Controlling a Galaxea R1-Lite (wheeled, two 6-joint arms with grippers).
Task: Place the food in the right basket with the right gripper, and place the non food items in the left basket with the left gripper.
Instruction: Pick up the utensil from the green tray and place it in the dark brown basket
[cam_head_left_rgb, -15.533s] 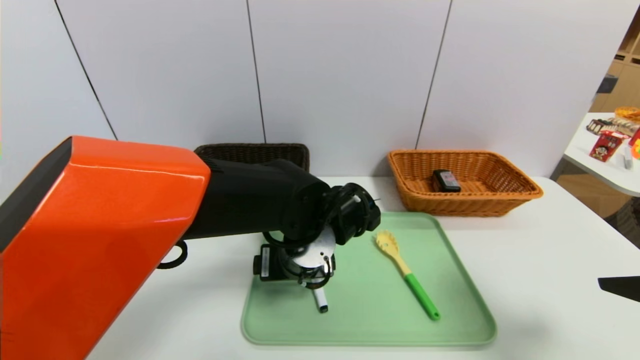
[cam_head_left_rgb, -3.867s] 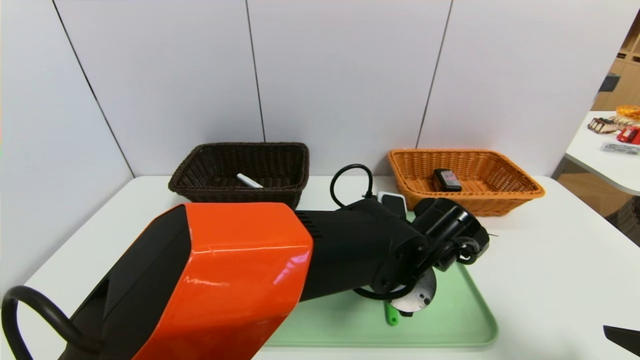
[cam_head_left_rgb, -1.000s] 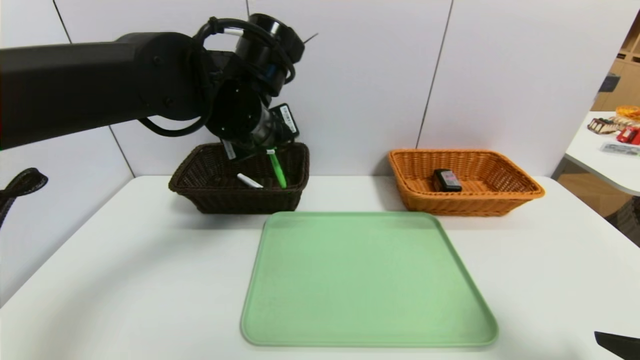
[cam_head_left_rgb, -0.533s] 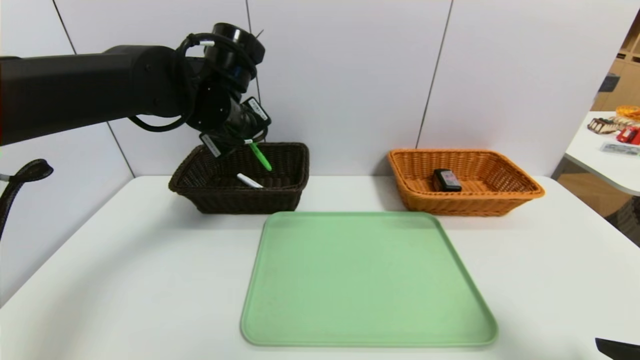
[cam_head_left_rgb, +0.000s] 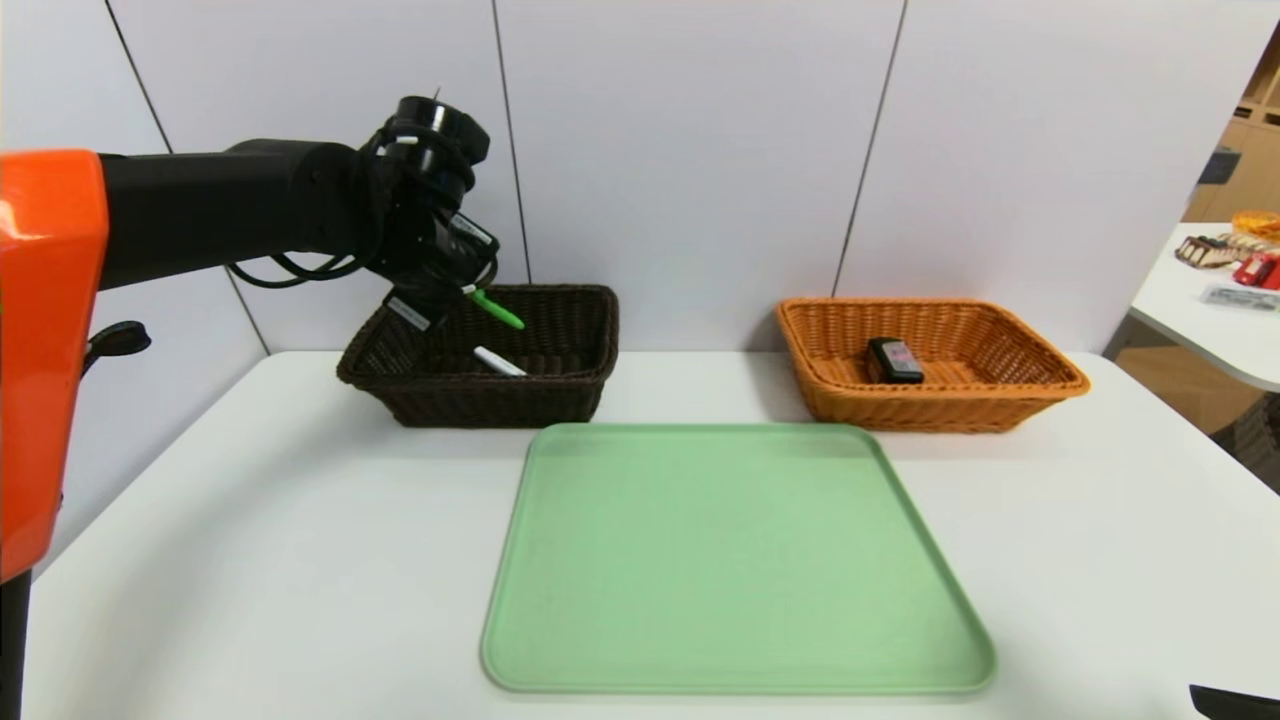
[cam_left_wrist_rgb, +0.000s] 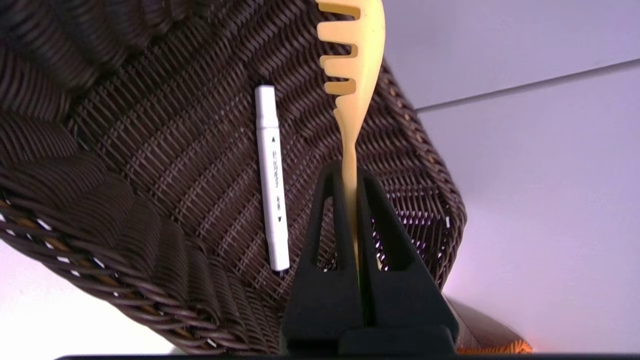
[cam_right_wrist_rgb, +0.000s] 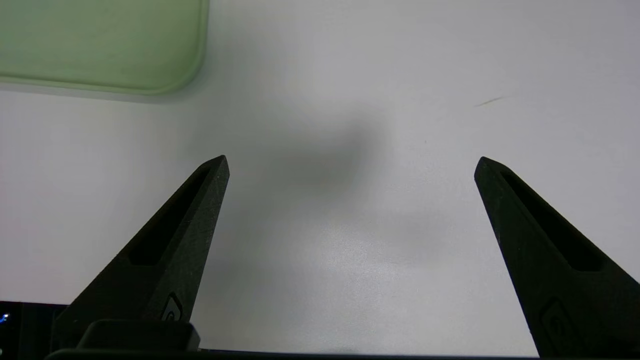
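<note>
Currently, the left tool (cam_left_wrist_rgb: 350, 172) pinches the pasta spoon (cam_left_wrist_rgb: 352, 115) over the dark basket (cam_head_left_rgb: 500, 390); the right tool (cam_right_wrist_rgb: 352, 167) is spread above the surface (cam_right_wrist_rgb: 350, 260).

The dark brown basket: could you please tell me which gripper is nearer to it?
The left: the left gripper is above the dark brown basket, while the right gripper is over the table, beyond the tray's near right corner.

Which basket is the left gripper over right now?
The dark brown basket, the one with the white marker inside; the left gripper holds the pasta spoon above it.
</note>
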